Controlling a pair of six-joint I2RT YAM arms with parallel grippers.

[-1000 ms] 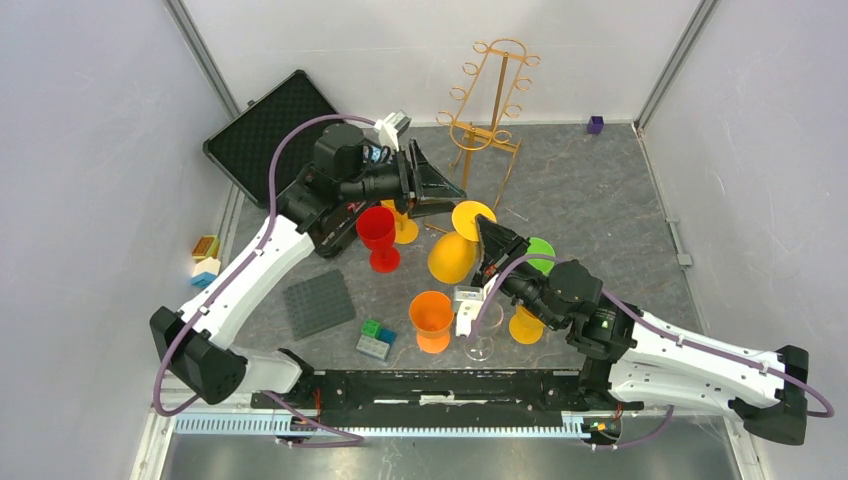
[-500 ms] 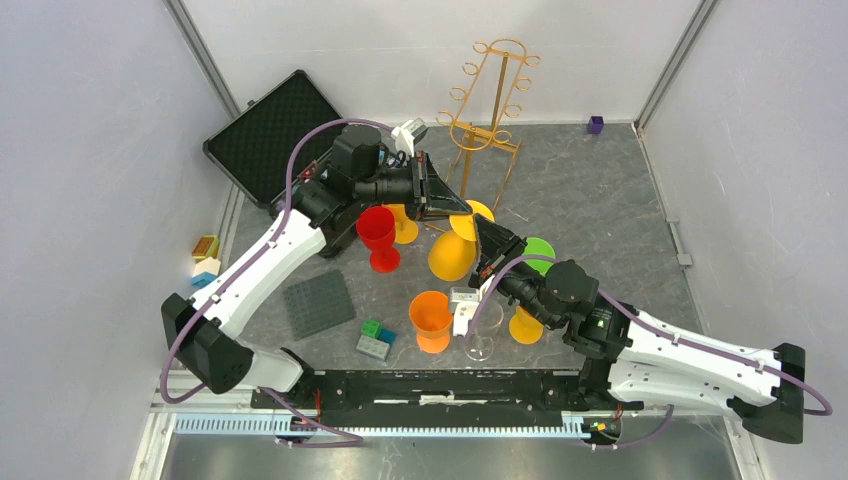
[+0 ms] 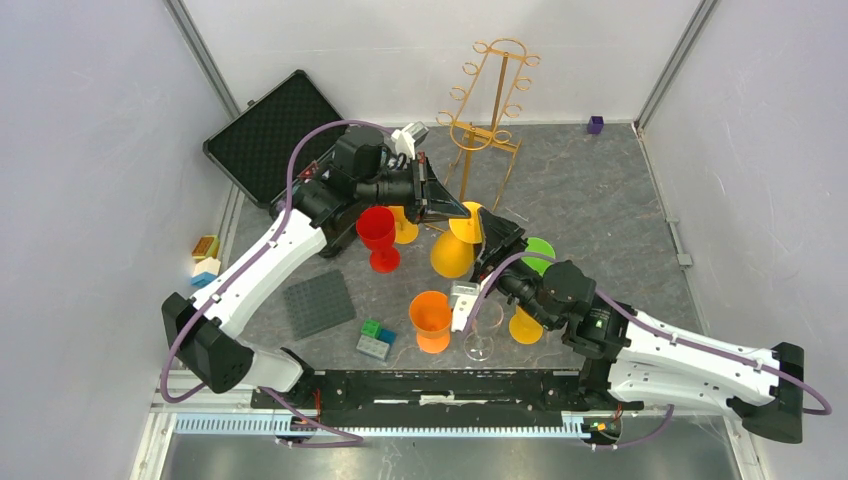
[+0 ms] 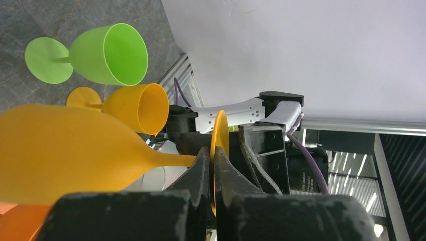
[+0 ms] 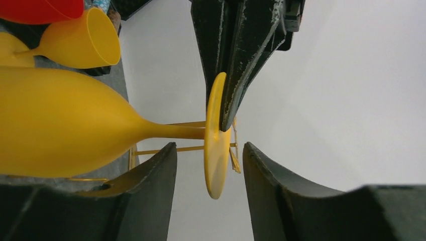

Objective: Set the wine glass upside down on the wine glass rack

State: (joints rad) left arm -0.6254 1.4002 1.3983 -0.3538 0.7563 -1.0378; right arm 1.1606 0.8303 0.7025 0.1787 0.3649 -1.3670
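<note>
- While my left gripper [image 4: 213, 156] is clamped on the foot of the yellow wine glass [image 4: 60, 150], the left wrist view shows the pinch edge-on.
- Right wrist view: my right gripper [image 5: 210, 148] unclenched, fingers [image 5: 150, 191] flanking the foot (gaps both sides).
- Top view alone: wine glass rack [image 3: 489, 131] upright behind; glass upside down, off it.

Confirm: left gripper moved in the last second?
Yes. The left gripper shifted slightly right and down in the top view, closing on the yellow wine glass's foot.
</note>
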